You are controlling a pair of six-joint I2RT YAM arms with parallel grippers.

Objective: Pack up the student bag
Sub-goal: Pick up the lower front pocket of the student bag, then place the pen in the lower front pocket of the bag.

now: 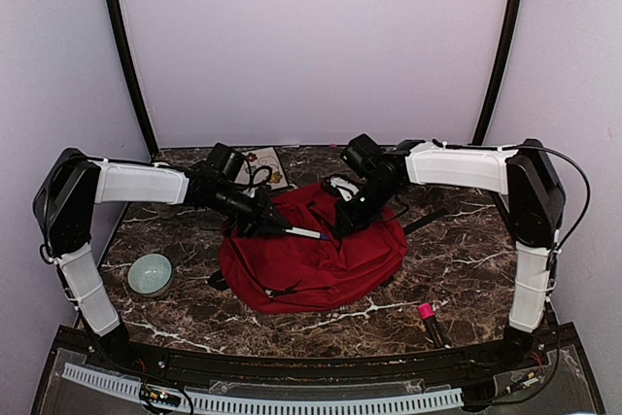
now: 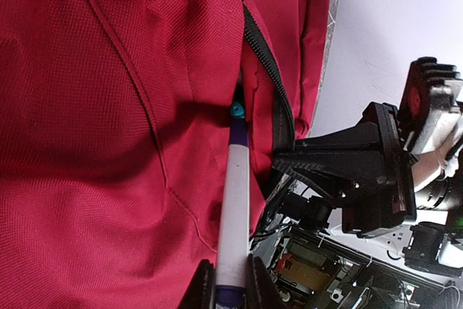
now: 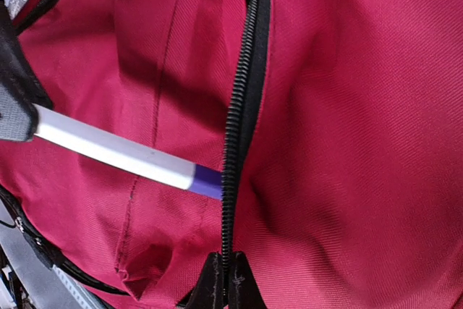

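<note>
The dark-red student bag [image 1: 311,259] lies flat in the middle of the table. My left gripper [image 1: 270,224] is shut on a white pen [image 1: 303,232] with a purple end. In the left wrist view the gripper [image 2: 230,291] holds the pen [image 2: 234,208] by its rear, and the teal tip points into the open zip [image 2: 264,63]. My right gripper [image 1: 342,225] is shut on the bag's zip edge [image 3: 233,142], fingers pinched on it at the bottom of the right wrist view [image 3: 224,280]. The pen's purple end [image 3: 206,179] passes under that zip edge.
A pale green bowl [image 1: 151,274] sits at the left front. A pink-capped marker [image 1: 428,323] lies at the right front. A printed card [image 1: 264,164] lies behind the bag. A black strap [image 1: 428,219] trails to the bag's right.
</note>
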